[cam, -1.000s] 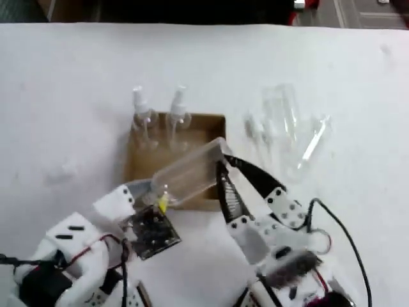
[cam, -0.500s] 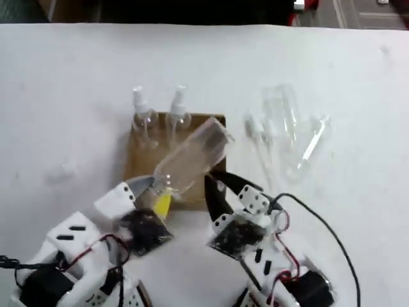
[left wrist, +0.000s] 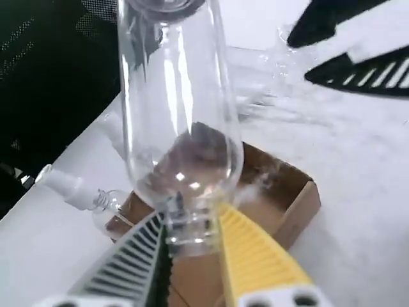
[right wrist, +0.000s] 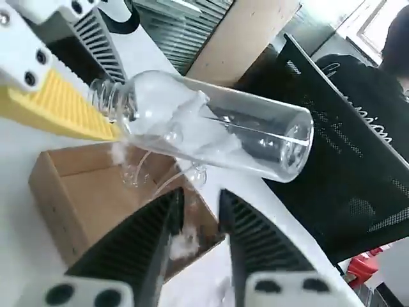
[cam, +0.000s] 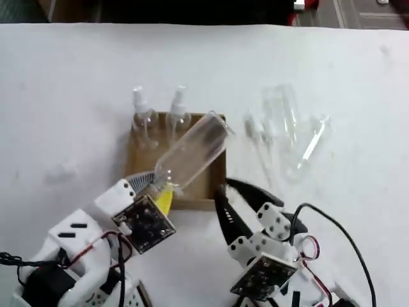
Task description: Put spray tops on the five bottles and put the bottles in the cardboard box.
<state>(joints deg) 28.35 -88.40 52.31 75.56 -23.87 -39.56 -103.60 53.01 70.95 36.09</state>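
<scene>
In the lower left of the high view sat the left arm [cam: 70, 256], white with a dark camera board on it. Its end effector [cam: 156, 187] had one grey finger and one yellow finger. They were pinching the open neck of a clear bottle [cam: 192, 153]. The bottle was tilted, with its flat bottom pointing up and to the right in the frame. It hung over the cardboard box [cam: 216, 182], which sat near the middle of the white surface [cam: 77, 77].

Two more bottles lay side by side in the box, their tops leaning out over its upper edge. The left capped bottle [cam: 142, 118] and the right capped bottle [cam: 177, 115] each had a white spray top on.

In the left wrist view, the grey and yellow fingers pressed on each side of the threaded neck, with the box under it.

Lower right of the middle was the right end effector [cam: 223, 187], with two black fingers. The fingers were a little apart and held nothing. Their tips were just beside the lower right corner of the box. In the right wrist view the tilted bottle lay across the frame just past those tips.

Further right, a pile of clear parts [cam: 284, 125] lay on the surface, well apart from the box. It had bottles and spray tops in it, but I could not count them.
</scene>
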